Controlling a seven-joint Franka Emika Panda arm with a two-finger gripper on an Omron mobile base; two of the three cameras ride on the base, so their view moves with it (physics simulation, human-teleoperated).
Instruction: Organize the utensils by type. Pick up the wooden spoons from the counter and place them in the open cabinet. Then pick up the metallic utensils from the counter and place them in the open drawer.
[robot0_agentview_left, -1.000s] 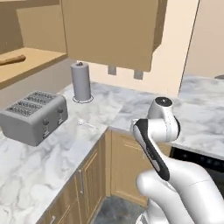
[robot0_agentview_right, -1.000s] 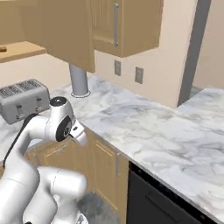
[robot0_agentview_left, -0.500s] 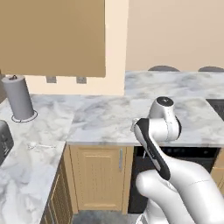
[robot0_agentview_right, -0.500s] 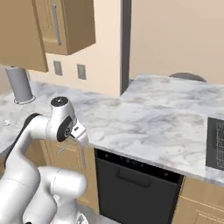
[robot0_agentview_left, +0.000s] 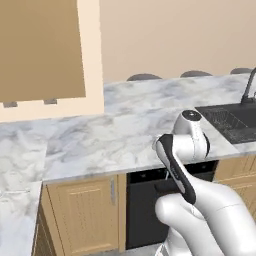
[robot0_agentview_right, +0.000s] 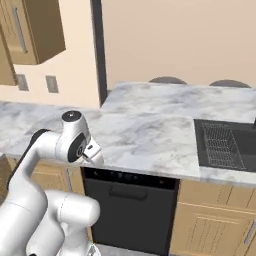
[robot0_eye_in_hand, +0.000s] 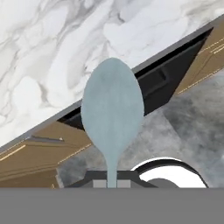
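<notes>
In the hand view, a bluish metallic spoon (robot0_eye_in_hand: 112, 113) stands bowl-up from my gripper (robot0_eye_in_hand: 112, 183), which is shut on its thin handle. Behind it run the marbled counter (robot0_eye_in_hand: 52, 52) and a black appliance front below it. From the base, my folded arm holds the hand (robot0_agentview_right: 92, 152) just in front of the counter (robot0_agentview_right: 150, 130) edge, above the dishwasher. A thin whitish utensil (robot0_agentview_left: 12, 192) lies on the counter (robot0_agentview_left: 125, 135) at the far lower left. The wooden spoons, the inside of the open cabinet and the open drawer are out of view.
A black dishwasher (robot0_agentview_right: 130, 205) sits under the counter in front of me. A dark sink (robot0_agentview_right: 225, 145) with a wire rack is set into the counter to the right. A closed wooden wall cabinet and the swung-open door of the open cabinet hang at the upper left.
The base has swung right, so the whole scene slid left: toaster and paper-towel roll left the picture, dishwasher and sink came in. The gripper stays shut on the spoon.
</notes>
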